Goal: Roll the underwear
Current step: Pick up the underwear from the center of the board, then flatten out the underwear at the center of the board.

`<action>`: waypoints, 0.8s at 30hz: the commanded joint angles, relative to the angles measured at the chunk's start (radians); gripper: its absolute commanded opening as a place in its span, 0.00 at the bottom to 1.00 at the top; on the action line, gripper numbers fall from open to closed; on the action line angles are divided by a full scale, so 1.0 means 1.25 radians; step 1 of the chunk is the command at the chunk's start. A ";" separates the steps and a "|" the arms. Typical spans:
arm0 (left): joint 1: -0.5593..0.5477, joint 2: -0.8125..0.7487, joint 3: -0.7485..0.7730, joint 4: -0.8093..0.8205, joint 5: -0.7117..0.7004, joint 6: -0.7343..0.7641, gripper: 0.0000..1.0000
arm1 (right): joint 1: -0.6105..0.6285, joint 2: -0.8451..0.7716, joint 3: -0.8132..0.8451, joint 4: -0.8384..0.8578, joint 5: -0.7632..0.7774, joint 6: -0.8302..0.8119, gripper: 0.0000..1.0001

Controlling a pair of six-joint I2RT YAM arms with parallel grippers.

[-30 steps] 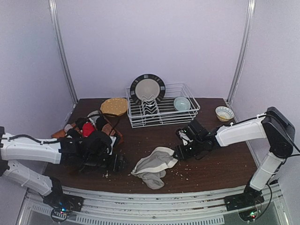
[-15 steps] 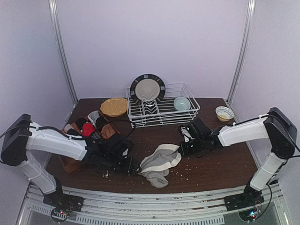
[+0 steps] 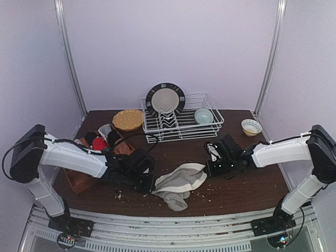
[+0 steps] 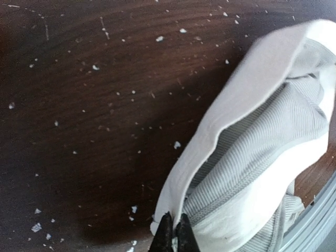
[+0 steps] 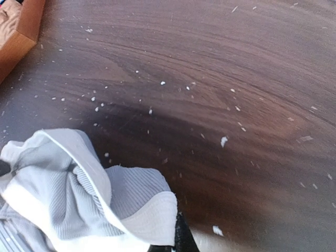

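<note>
A grey-beige underwear (image 3: 178, 184) with a pale waistband lies crumpled on the dark wooden table (image 3: 236, 194), near the front middle. My left gripper (image 3: 152, 185) is shut on its left end; in the left wrist view the black tips (image 4: 174, 233) pinch the white waistband edge of the ribbed cloth (image 4: 262, 136). My right gripper (image 3: 207, 169) is shut on the right end, and in the right wrist view its tips (image 5: 176, 239) hold the waistband corner of the garment (image 5: 79, 194). More underwear, red, black and orange-brown (image 3: 100, 142), sits bundled in a wooden box (image 3: 79, 181) at the left.
A white wire dish rack (image 3: 210, 128) stands at the back with a striped-rim plate (image 3: 165, 98) and a teal bowl (image 3: 203, 115). A woven round dish (image 3: 127, 119) sits left of it, a small patterned bowl (image 3: 251, 126) right. White crumbs dot the table.
My left arm swung right from the box to the garment's left end and shut on it. My right gripper shut on the right end and drew it slightly right.
</note>
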 commanded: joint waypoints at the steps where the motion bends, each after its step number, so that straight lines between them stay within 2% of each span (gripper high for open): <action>1: -0.008 -0.043 0.023 -0.036 -0.098 0.022 0.00 | 0.014 -0.160 -0.033 -0.069 0.050 0.018 0.00; 5: -0.040 -0.171 0.051 -0.081 -0.151 0.108 0.00 | 0.054 -0.345 0.006 -0.213 0.106 0.017 0.00; 8: -0.065 -0.268 0.102 -0.165 -0.185 0.147 0.00 | 0.085 -0.442 0.070 -0.351 0.166 0.015 0.00; 11: -0.077 -0.355 0.130 -0.235 -0.189 0.152 0.00 | 0.092 -0.504 0.128 -0.482 0.202 0.009 0.00; 15: -0.093 -0.443 0.099 -0.286 -0.193 0.147 0.00 | 0.093 -0.556 0.162 -0.641 0.238 0.002 0.00; 16: -0.094 -0.459 0.087 -0.294 -0.182 0.143 0.00 | 0.093 -0.570 0.161 -0.654 0.226 0.010 0.00; 20: -0.114 -0.513 0.072 -0.330 -0.134 0.132 0.00 | 0.098 -0.619 0.155 -0.676 0.050 0.067 0.00; 24: -0.152 -0.512 0.085 -0.342 -0.086 0.126 0.00 | 0.131 -0.675 0.144 -0.696 -0.026 0.121 0.00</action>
